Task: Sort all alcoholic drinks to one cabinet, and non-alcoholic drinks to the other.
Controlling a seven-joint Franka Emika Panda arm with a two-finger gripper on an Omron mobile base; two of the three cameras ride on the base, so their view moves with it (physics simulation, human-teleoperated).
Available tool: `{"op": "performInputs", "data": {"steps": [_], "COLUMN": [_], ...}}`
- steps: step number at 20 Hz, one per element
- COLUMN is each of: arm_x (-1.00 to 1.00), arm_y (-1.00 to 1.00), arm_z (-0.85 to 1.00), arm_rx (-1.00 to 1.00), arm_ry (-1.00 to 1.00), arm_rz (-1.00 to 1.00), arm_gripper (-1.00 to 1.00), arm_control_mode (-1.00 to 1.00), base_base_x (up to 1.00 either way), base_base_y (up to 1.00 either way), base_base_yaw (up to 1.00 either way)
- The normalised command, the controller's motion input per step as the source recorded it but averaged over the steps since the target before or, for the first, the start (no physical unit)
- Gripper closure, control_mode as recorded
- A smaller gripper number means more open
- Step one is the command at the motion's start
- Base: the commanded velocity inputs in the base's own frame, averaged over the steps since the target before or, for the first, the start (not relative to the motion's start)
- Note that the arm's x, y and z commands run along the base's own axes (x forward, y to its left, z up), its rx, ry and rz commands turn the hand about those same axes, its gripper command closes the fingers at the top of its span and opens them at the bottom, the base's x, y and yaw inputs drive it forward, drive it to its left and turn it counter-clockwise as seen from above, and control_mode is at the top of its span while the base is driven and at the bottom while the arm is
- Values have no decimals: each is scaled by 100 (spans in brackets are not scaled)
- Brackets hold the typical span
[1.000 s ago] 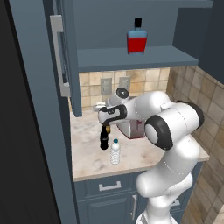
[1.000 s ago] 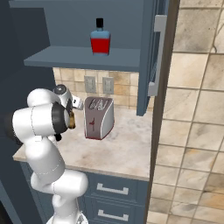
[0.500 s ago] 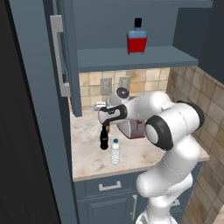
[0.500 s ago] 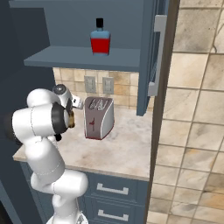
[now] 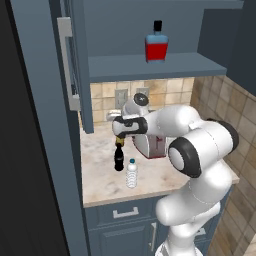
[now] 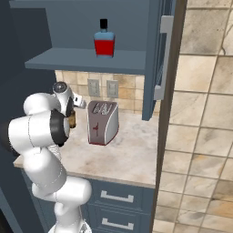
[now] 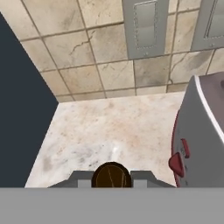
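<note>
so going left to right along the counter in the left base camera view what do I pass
Cola bottle → water bottle → toaster. The beer bottle sits in the closed gripper right above the cola bottle, so I've left it out of the order.

Even, diffuse rendered light, moderately bright, with no glare or motion blur. Soft shadow lies on the surface (image 5: 100, 175) under the open cabinet (image 5: 150, 67); the left margin of the left base view falls dark. Edges are slightly coarse, undistorted.
</note>
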Motion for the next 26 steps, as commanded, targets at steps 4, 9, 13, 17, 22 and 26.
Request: {"op": "performInputs", "data": {"steps": [4, 9, 13, 17, 22, 26], "arm_x": [-17, -34, -26, -21, -23, -31], "arm_y": [0, 0, 0, -8, -10, -9], "arm_z": [41, 37, 41, 46, 40, 39], "arm_rx": [-2, -3, -3, -2, 0, 0], "arm_ry": [-1, -4, -2, -2, -4, -6], "arm_rz": [0, -2, -2, 0, 0, 0], "arm_gripper": [100, 100, 100, 100, 100, 100], "arm_control_mode": [-100, -100, -100, -100, -100, -100], "base_base_x": [0, 0, 0, 0, 0, 0], "base_base_y": [0, 0, 0, 0, 0, 0], "base_base_yaw": [0, 0, 0, 0, 0, 0]}}
